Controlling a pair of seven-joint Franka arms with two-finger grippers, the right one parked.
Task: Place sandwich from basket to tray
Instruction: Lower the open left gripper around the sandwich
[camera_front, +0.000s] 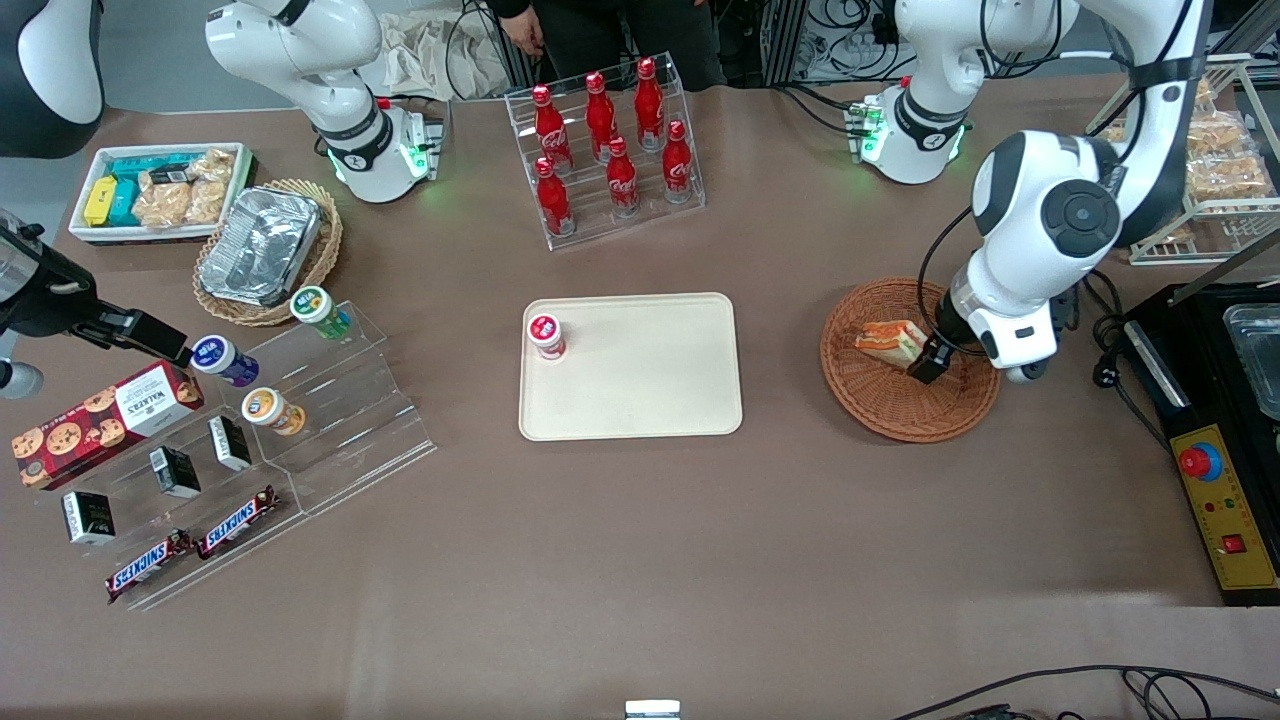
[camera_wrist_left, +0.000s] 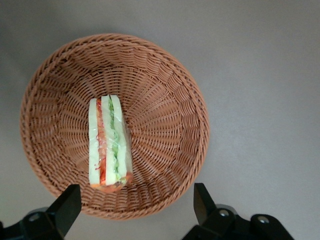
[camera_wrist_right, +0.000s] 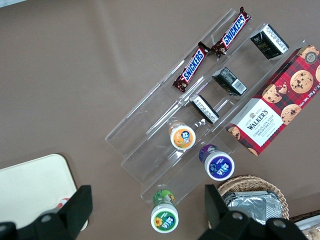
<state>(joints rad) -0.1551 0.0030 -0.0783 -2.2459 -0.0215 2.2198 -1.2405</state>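
Note:
The sandwich, a white-bread wedge with orange, red and green filling, lies in the reddish-brown wicker basket toward the working arm's end of the table. My left gripper hangs high above the basket, open and empty. In the left wrist view the sandwich lies on its side in the basket, and the gripper is spread wide over the basket's rim, with the sandwich's end between the two fingers. The cream tray lies at the table's middle and also shows in the right wrist view.
A small red-capped jar stands on the tray's corner. A rack of cola bottles stands farther from the camera than the tray. A black appliance and a wire rack of pastries sit beside the basket at the working arm's end.

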